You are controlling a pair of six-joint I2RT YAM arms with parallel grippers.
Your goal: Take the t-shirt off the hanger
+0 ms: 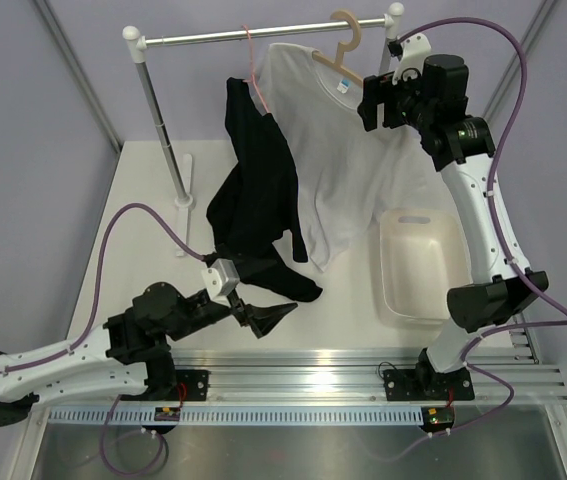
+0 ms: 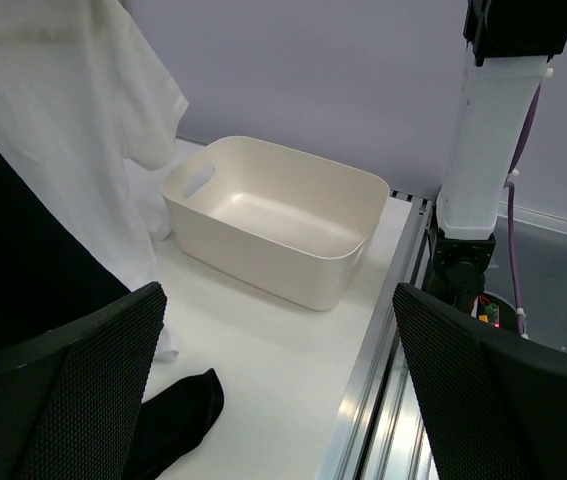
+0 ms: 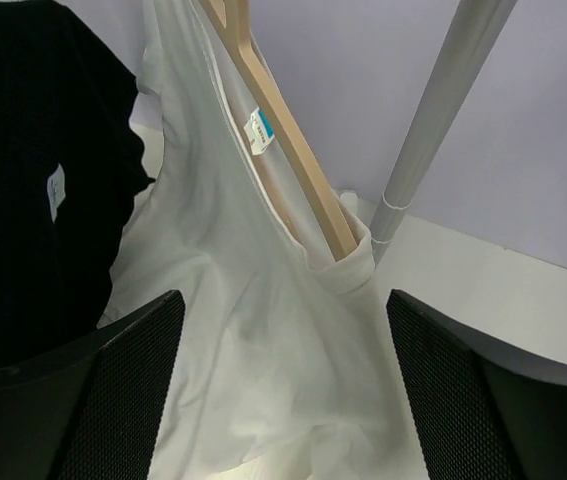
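The right gripper [image 3: 283,300] was wide open with nothing between its mesh-faced fingers [image 3: 93,400]. It was raised high and aimed at the shoulder end of the wooden hanger [image 3: 293,150], close to it but, as far as its own camera showed, not touching. The left gripper [image 1: 268,318] was likewise spread fully and empty, well above the table [image 1: 343,330] just beside the trailing sleeve of the black garment [image 1: 258,200].

The white t-shirt [image 1: 323,150] was still on the hanger, which hung tilted by its hook from the metal rail [image 1: 213,37]. The fabric draped down toward the table, near the cream plastic bin [image 1: 418,270]. I judged the task barely begun: no cloth was gripped, the one shoulder seen close up was still seated over the hanger's end, and all the work of sliding the shirt off was left.

The right wrist view showed the blue label [image 3: 258,130] inside the neck and the hanger's tip pocketed in the shoulder, beside the rack's upright pole [image 3: 433,120]. The left wrist and overhead views both showed the inside of the bin, with nothing in it. Only the overhead view showed the hook on the rail and the thin pink wire hanger [image 1: 253,60] carrying the black garment.
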